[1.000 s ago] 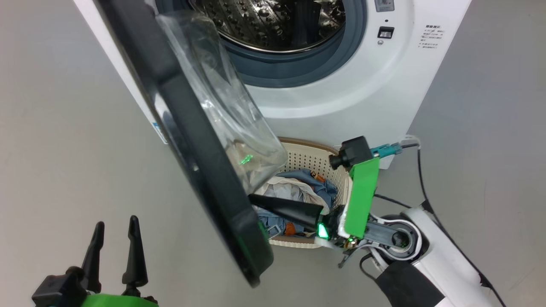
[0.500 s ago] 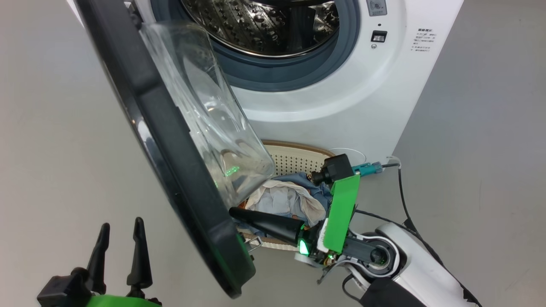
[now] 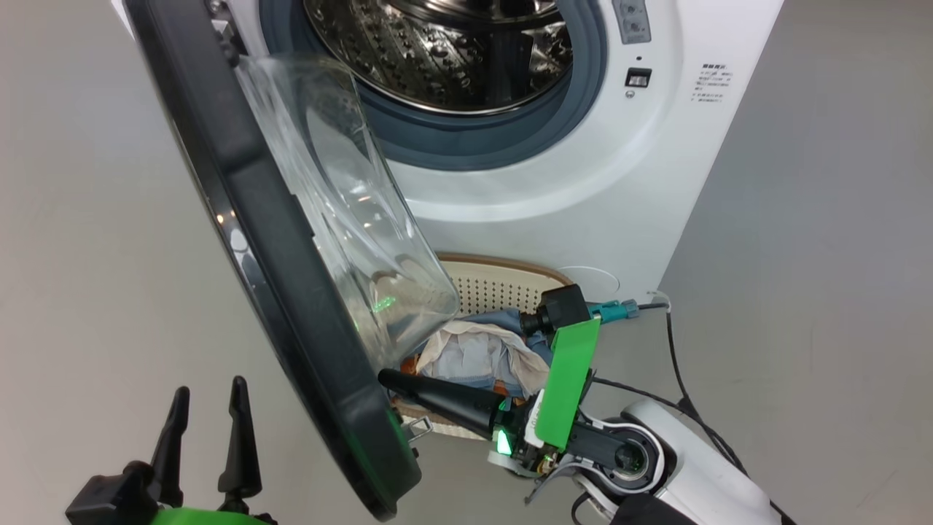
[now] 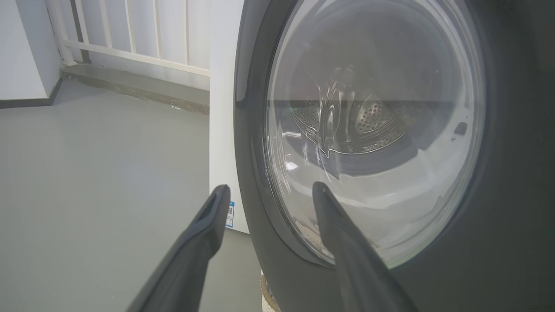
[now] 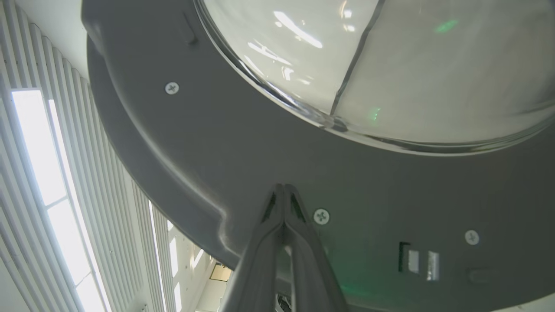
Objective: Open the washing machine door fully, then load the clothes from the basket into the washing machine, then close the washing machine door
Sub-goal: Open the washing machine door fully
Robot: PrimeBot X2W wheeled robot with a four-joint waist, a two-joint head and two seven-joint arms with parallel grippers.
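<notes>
The white washing machine (image 3: 554, 189) stands with its steel drum (image 3: 452, 51) exposed. The washing machine door (image 3: 277, 248), black-rimmed with a bulging glass bowl (image 3: 342, 219), hangs part-way open, edge-on to the head view. My right gripper (image 3: 383, 377) is shut and empty, its tip (image 5: 282, 187) pressed against the door's grey inner face (image 5: 208, 143) near the lower rim. Behind it sits the basket (image 3: 503, 288) holding the clothes (image 3: 474, 354), blue and cream. My left gripper (image 3: 210, 386) is open on the door's outer side, close to the glossy rim (image 4: 511, 173) without touching it.
Grey floor lies left and right of the machine. A black cable (image 3: 678, 379) trails over the floor at the right, by my right forearm. A blue label (image 4: 230, 214) marks the machine's lower corner, and a white railing (image 4: 130, 39) stands further back.
The head camera has shifted. My shut right gripper has moved left against the door's inner face, and the door has swung a little wider. The left gripper has stayed open and still.
</notes>
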